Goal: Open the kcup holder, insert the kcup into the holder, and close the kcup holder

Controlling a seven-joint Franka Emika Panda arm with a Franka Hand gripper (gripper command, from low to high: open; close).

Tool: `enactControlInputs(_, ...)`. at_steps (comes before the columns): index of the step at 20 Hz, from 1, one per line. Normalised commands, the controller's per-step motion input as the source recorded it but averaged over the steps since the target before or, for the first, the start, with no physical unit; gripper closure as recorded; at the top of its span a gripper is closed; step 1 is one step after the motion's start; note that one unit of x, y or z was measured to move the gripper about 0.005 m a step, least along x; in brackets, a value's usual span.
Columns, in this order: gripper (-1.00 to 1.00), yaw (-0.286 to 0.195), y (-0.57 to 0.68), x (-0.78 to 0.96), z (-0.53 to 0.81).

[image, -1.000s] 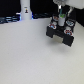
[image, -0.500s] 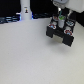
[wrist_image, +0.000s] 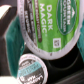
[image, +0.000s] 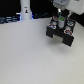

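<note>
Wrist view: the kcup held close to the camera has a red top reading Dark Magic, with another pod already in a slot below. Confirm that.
Not quite. In the wrist view the kcup has a green top, not red. It does read Dark Magic, and another pod sits in a slot of the kcup holder.

Kcup (wrist_image: 42,25): glossy printed foil lid. Kcup holder (image: 61,34): matt black plastic.

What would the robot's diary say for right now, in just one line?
gripper: over black boxy kcup holder | small green-topped kcup: close to camera, above slots | grip: cannot tell | drawer: open
</note>
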Motion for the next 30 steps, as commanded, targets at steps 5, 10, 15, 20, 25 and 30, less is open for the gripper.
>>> enactControlInputs(5,1.0,0.052,0.11,0.08,-0.15)
enactControlInputs(10,1.0,0.029,0.1,0.1,-0.15)
enactControlInputs(15,1.0,0.037,0.13,0.11,-0.1)
enactControlInputs(20,-1.0,0.058,0.15,0.11,0.06)
enactControlInputs(25,-1.0,0.083,0.08,0.14,0.23)
enactControlInputs(30,-1.0,0.097,-0.07,0.22,0.47)
